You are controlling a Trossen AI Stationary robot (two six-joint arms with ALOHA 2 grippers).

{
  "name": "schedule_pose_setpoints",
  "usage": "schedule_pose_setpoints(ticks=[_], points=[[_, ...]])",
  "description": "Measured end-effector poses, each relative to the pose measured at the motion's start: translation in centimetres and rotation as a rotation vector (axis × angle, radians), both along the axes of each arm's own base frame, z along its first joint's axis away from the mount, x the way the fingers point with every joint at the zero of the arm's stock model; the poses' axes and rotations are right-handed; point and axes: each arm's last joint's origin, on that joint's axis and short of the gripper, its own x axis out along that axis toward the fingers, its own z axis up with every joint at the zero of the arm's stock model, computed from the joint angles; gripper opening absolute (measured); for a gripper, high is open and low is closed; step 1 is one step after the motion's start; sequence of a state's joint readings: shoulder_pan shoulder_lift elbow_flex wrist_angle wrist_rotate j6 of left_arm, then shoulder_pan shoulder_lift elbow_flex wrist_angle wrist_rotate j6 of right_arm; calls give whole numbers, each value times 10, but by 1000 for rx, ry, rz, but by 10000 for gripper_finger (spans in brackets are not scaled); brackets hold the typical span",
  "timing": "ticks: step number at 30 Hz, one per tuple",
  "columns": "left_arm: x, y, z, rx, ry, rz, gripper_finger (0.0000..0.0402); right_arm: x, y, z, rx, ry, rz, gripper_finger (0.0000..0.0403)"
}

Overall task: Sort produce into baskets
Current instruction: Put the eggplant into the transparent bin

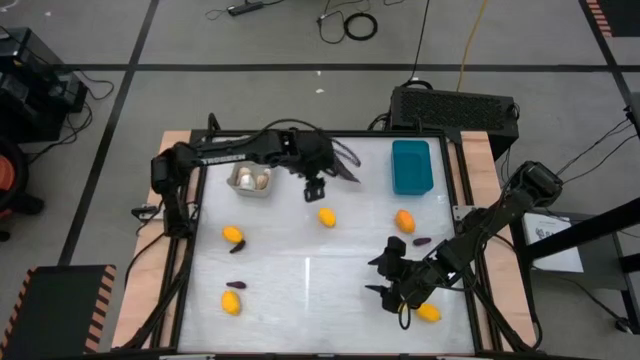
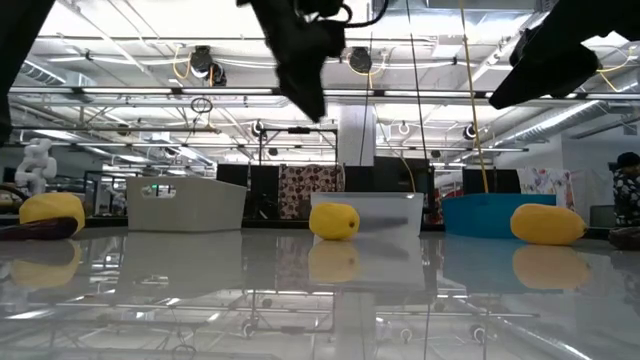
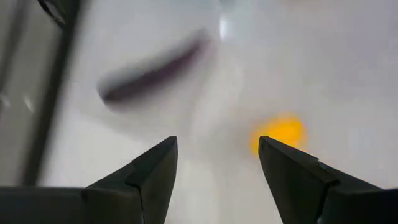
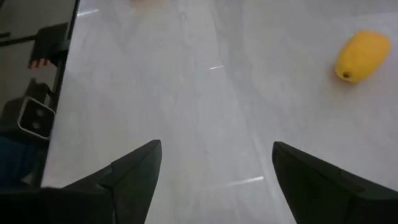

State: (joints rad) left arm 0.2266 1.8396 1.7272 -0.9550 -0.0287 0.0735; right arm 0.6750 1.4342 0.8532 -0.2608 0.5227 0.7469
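Yellow-orange fruits (image 1: 327,216), (image 1: 404,220), (image 1: 233,235), (image 1: 231,302), (image 1: 428,312) and small dark purple eggplants (image 1: 422,241), (image 1: 237,285) lie scattered on the white table. A light grey basket (image 1: 250,180) at the far side holds whitish mushrooms. The teal basket (image 1: 411,165) stands at the far right, and the clear basket (image 2: 365,213) stands between them. My left gripper (image 1: 315,190) hangs open and empty above the table beside the grey basket, near one fruit (image 3: 283,132). My right gripper (image 1: 385,275) hovers open and empty over the near right part.
A black vented box (image 1: 455,105) sits behind the table's far edge. Bare table lies in the middle (image 1: 310,270), between the fruits. My right arm (image 1: 480,230) slants in from the right edge, with one fruit lying just under it.
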Motion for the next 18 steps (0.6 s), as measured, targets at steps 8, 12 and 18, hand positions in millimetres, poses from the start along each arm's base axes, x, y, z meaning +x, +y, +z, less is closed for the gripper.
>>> schedule_pose_setpoints(ticks=[8,12,18], points=[[-51,-80,-9,-203,403,23,233,-4,6,0,122,-3,-79,299],[-82,-124,-16,-196,450,18,233,-9,13,-1,131,3,-56,299],[-124,-156,-40,-151,355,131,233,-13,18,-1,121,1,-26,299]])
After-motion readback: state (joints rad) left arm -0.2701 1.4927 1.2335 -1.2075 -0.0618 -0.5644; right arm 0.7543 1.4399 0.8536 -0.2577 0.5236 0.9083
